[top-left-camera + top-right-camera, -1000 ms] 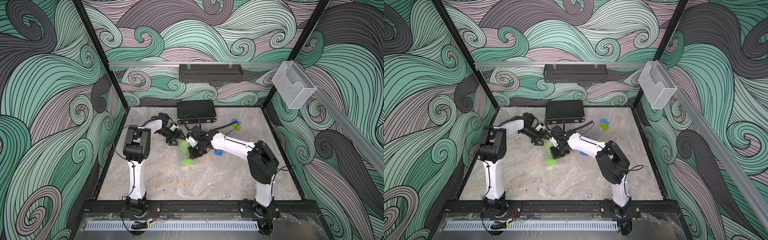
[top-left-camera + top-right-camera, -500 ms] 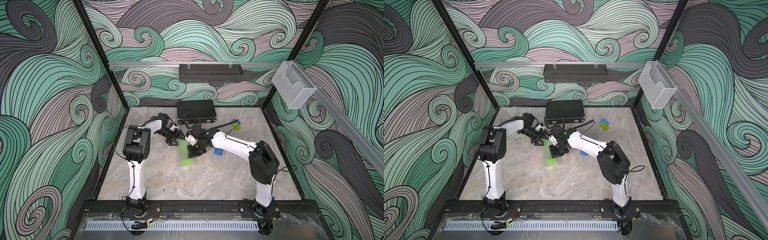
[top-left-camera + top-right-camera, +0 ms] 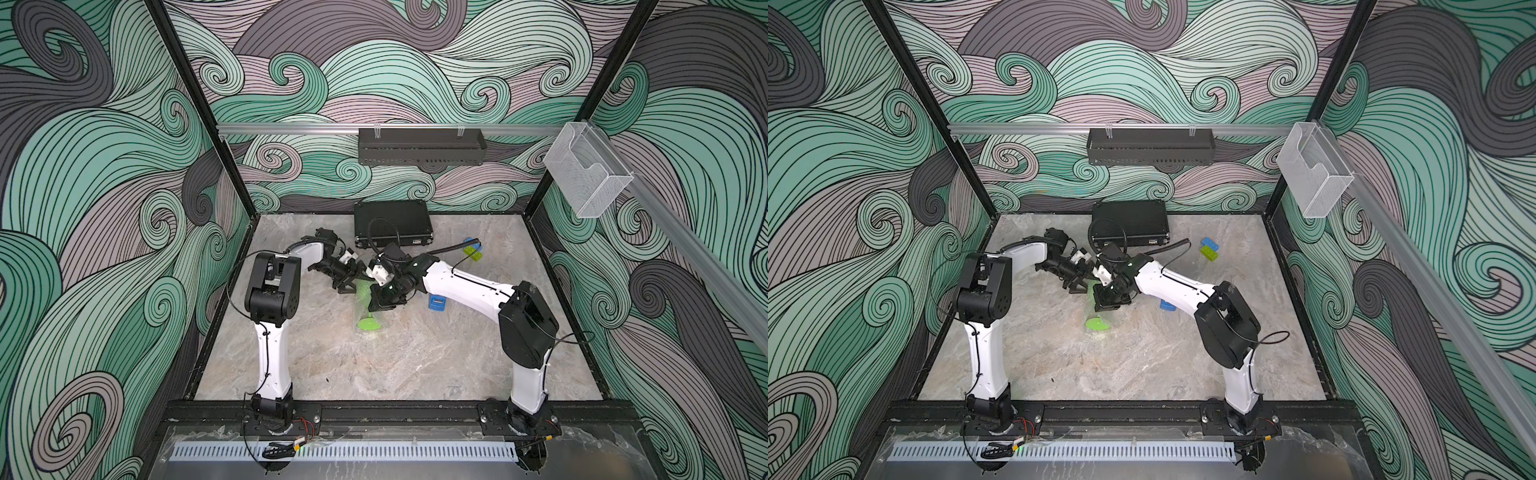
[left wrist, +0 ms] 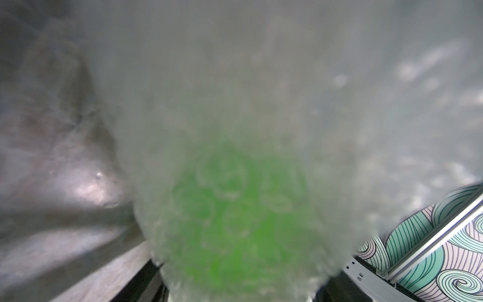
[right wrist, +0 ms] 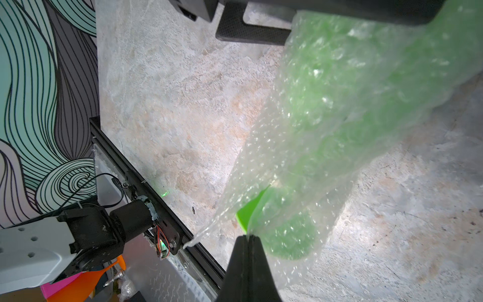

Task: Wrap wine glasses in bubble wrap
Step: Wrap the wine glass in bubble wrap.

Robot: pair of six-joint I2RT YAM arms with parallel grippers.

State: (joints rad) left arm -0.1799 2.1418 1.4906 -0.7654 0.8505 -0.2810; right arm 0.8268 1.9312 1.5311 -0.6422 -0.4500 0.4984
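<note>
**A:** What is on the left?

**B:** The left gripper [image 3: 346, 286] reaches low over the marble table [image 3: 374, 365] with its jaws spread apart. The wrapped bowl end of the goblet [image 3: 369, 324] sits right at them. I cannot tell whether the fingers press on it. The left wrist view is filled with blurred wrap, with green showing through.

**A:** And the goblet itself?

**B:** It lies on its side a little behind the table's middle, between the two grippers. Its bowl points toward the back and its round foot toward the front. The bubble wrap [image 5: 261, 162] covers the bowl and stem, and a sliver of the foot pokes out bare. A black case [image 3: 390, 222] lies behind, against the back wall.

**A:** The right side?

**B:** The right gripper [image 3: 380, 305] is just beside the stem, jaws pressed together. In the right wrist view its fingertips [image 5: 240, 256] meet on the wrap's edge next to the foot.

**A:** Anything further right?

**B:** A blue brick [image 3: 437, 302] lies close beside the right arm. A green brick [image 3: 1209, 252] lies touching a second blue brick [image 3: 1208, 242] near the back, well apart from the goblet.
</note>
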